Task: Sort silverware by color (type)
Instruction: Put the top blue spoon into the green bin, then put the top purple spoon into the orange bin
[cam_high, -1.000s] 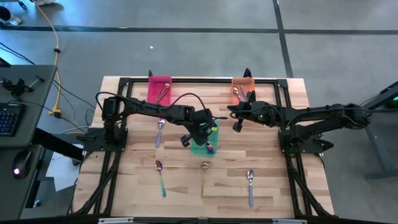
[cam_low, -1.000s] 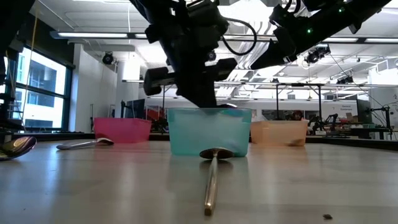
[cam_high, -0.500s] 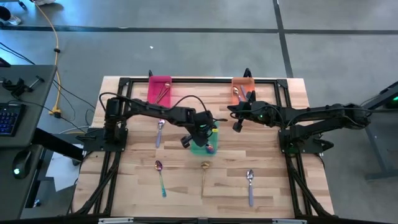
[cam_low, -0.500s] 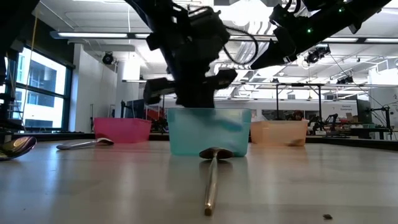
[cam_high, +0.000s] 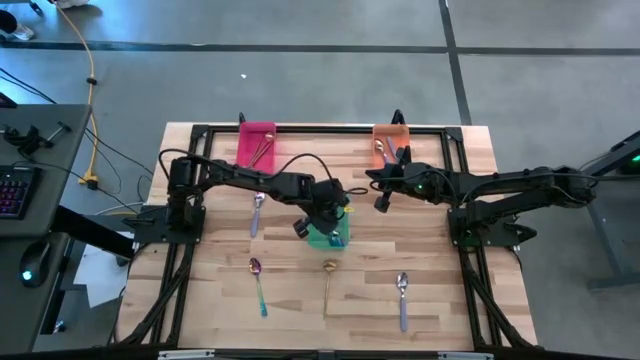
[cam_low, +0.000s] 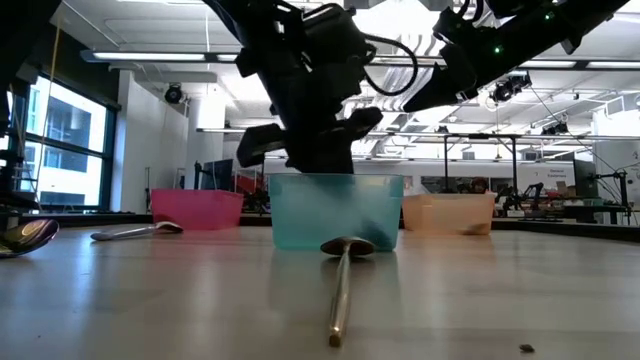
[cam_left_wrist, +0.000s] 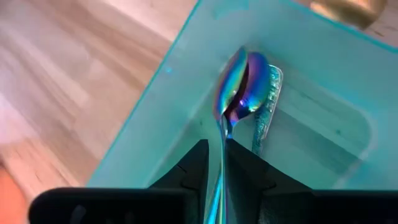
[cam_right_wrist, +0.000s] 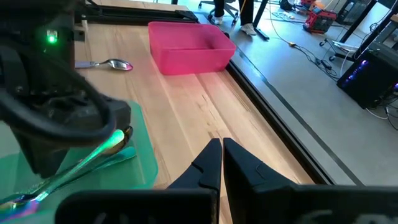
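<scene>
The left hand grips a thin iridescent metal spoon inside the translucent teal plastic bin mid-desk. The right hand, clenched empty, hovers near the far orange bin.

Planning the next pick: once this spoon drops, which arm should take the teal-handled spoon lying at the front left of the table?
Probably the left. Its gripper is over the green bin, on the side of the teal-handled spoon. The right gripper waits near the orange bin, farther away.

Left arm overhangs green bin; spoons on the table around it
</scene>
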